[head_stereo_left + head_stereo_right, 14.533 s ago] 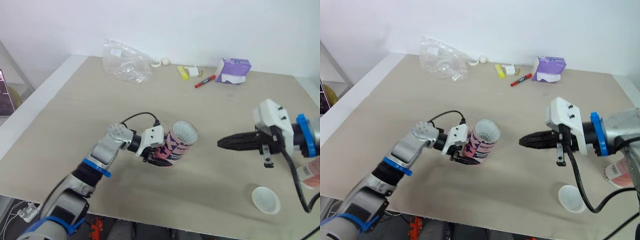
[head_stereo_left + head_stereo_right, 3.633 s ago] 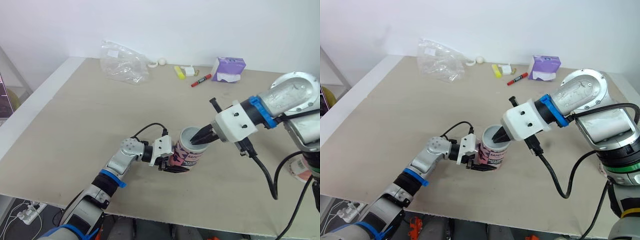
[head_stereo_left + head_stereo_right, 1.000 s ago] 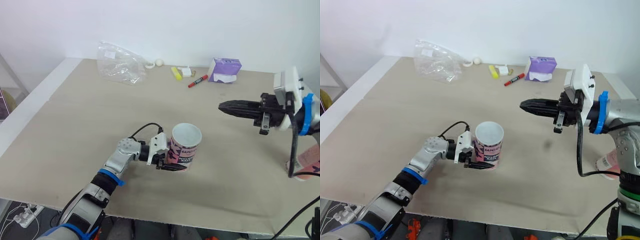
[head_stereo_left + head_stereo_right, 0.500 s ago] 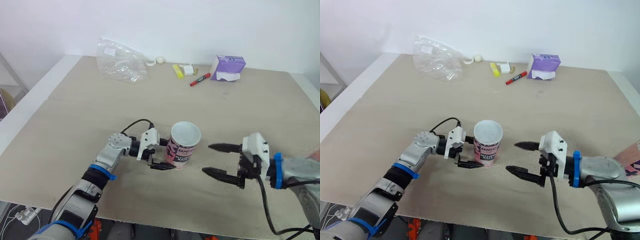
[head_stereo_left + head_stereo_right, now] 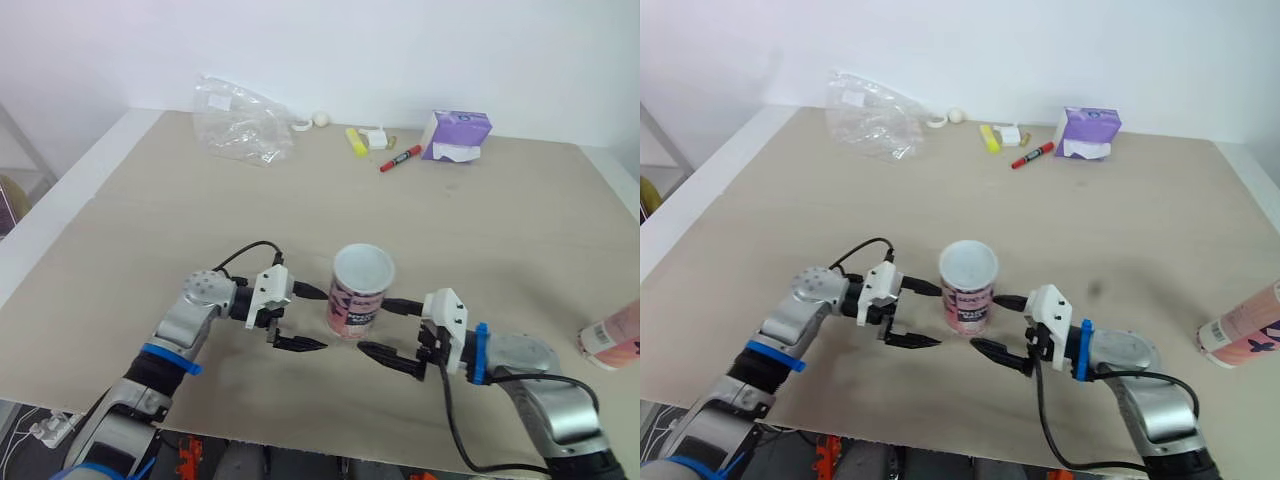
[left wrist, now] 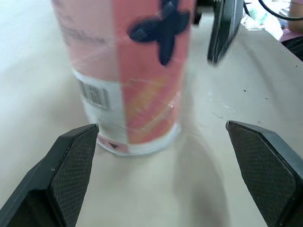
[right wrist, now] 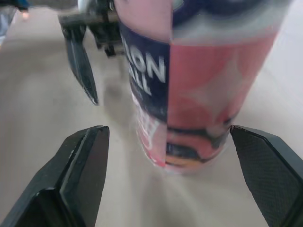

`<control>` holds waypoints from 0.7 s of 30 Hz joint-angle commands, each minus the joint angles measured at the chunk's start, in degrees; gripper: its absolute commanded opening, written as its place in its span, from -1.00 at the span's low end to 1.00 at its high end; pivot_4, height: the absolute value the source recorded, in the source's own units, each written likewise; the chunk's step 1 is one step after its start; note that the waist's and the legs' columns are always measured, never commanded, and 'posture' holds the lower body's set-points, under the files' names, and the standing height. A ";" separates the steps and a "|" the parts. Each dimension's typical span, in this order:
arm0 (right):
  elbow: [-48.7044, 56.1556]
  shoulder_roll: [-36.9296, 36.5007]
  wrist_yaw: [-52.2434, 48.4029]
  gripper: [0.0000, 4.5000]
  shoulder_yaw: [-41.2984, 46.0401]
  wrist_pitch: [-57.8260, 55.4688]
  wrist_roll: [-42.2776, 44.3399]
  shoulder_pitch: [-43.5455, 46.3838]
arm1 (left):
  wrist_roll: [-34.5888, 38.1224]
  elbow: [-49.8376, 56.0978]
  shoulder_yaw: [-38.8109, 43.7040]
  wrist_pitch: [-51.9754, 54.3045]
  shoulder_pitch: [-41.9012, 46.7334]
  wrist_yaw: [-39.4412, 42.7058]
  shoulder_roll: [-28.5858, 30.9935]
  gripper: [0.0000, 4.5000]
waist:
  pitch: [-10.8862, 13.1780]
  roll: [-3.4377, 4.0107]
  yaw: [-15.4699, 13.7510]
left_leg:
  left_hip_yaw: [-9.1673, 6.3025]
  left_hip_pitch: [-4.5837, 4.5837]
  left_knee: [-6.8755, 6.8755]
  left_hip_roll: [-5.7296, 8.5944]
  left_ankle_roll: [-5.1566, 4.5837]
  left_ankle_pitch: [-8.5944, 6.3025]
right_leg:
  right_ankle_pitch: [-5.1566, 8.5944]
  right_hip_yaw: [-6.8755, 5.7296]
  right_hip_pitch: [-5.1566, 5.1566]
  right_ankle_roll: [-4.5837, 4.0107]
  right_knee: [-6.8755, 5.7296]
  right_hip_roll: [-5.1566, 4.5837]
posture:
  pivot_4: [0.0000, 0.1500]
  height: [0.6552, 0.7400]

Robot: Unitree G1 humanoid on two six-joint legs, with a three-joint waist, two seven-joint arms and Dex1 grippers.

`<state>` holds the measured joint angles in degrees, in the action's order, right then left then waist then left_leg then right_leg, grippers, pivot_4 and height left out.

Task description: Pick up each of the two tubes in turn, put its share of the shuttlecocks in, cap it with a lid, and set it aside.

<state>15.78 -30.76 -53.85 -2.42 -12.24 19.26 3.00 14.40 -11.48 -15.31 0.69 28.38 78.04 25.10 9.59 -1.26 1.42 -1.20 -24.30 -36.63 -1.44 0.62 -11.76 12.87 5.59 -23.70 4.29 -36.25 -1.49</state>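
A pink and navy shuttlecock tube [image 5: 358,300] stands upright mid-table, its top showing white. My left gripper [image 5: 308,319] is open just to the tube's left, its fingertips short of the tube wall and holding nothing. From the right, my right gripper [image 5: 380,328] is open as well, low over the table, its tips close to the tube's base. In the left wrist view the tube [image 6: 130,71] stands ahead of the open fingers [image 6: 71,172]. The right wrist view has the tube [image 7: 199,85] ahead of its fingers [image 7: 85,165]. A second pink tube [image 5: 612,340] stands at the table's right edge.
At the back of the table lie a crumpled clear plastic bag [image 5: 245,125], a yellow highlighter [image 5: 355,142], a red marker [image 5: 398,161], a purple box [image 5: 460,138] and a small ball [image 5: 321,119]. The table's front edge [image 5: 300,440] runs close below both grippers.
My left gripper let go of the tube and backed off to the left. The right gripper opened, came down from the upper right and closed in on the tube's right side.
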 commanded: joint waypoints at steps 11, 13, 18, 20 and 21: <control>-5.32 7.42 4.03 0.94 -4.61 6.63 -2.75 4.14 | 2.15 7.55 1.10 3.62 -3.87 -1.66 3.21 1.00 | 0.01 0.01 -0.05 | 0.01 0.10 -0.04 -0.13 0.01 0.01 | -0.01 -0.03 0.02 -0.27 -0.09 0.13 | 1.00 1.00; -6.01 8.12 4.02 0.94 -5.28 6.97 -2.91 4.91 | 2.01 7.41 1.00 3.61 -3.80 -1.85 3.17 1.00 | 0.01 0.02 -0.04 | 0.01 0.12 -0.05 -0.14 0.01 0.01 | 0.00 -0.02 0.02 -0.33 -0.13 0.15 | 1.00 1.00; -8.45 9.87 4.21 0.94 -7.08 7.89 -3.50 6.78 | 2.88 8.03 1.41 3.91 -4.12 -2.80 2.22 1.00 | 0.01 0.02 -0.04 | 0.01 0.12 -0.07 -0.14 0.02 0.02 | -0.02 -0.02 0.02 -0.30 -0.18 0.16 | 1.00 1.00; -9.33 10.64 4.23 0.94 -7.52 8.20 -3.64 7.56 | 5.25 9.06 2.64 4.84 -4.82 -3.36 1.40 1.00 | 0.01 0.03 -0.02 | 0.01 0.13 -0.07 -0.15 0.02 0.02 | -0.07 -0.02 0.00 -0.21 -0.23 0.17 | 1.00 1.00; -9.70 10.87 4.09 0.94 -7.57 8.31 -3.61 7.86 | 6.40 9.40 3.31 5.18 -5.10 -3.67 0.98 1.00 | 0.01 0.03 -0.02 | 0.00 0.13 -0.08 -0.15 0.02 0.02 | -0.07 -0.02 0.00 -0.21 -0.26 0.18 | 1.00 1.00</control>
<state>5.85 -20.29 -49.73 -10.17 -5.01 15.38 10.05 18.29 -4.77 -13.82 5.51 23.41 74.88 26.38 9.59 -1.24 1.40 -1.20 -24.16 -36.71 -1.60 0.64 -11.74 12.81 5.56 -23.70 4.07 -36.53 -1.31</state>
